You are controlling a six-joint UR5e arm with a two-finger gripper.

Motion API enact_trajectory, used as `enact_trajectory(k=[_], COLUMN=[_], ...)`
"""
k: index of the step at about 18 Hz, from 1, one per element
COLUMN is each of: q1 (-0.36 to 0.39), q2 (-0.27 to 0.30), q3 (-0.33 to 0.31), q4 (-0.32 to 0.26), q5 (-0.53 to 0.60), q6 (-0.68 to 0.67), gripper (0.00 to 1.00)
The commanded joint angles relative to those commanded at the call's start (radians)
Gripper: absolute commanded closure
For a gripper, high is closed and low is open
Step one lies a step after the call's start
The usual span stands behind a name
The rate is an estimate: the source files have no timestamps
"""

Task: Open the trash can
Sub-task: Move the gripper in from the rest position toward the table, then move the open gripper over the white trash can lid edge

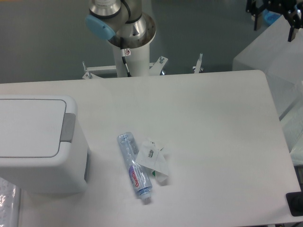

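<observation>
The trash can (33,142) is a big boxy white bin at the table's left edge. Its flat white lid (28,126) lies shut, with the grey push tab (68,127) on the right rim. My gripper (275,21) shows only partly at the top right corner, high over the far right of the scene and far from the bin. Its two black fingers (256,16) stand wide apart with nothing between them. The arm's base column (132,38) stands behind the table's far edge.
A clear plastic bottle (134,164) with a blue and red label lies on its side in the table's middle. A crumpled white wrapper (154,158) touches its right side. A second white surface (274,61) stands at the right. A black object (296,203) sits at the lower right edge.
</observation>
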Motion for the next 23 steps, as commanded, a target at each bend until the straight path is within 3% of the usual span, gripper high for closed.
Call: enact_trajectory(k=[5,8,12,18,20,23], q1=[-0.002,-0.04,-0.129,-0.279,-0.32,-0.354], q2=[0.0,0.0,-0.023,-0.044,-0.051,-0.046], q3=[0.005,0.006,0.038,0.038,0.029,-0.03], q4=[-0.002,-0.002,-0.002,0.002,0.058,0.211], q5=[-0.009,-0.018,-0.031,-0.04,-0.092,-0.13], q6=[-0.021,-0.112,-0.352,-0.699,-0.855,-1.023], gripper=[0.0,0.0,0.0,0.0,0.0,0.0])
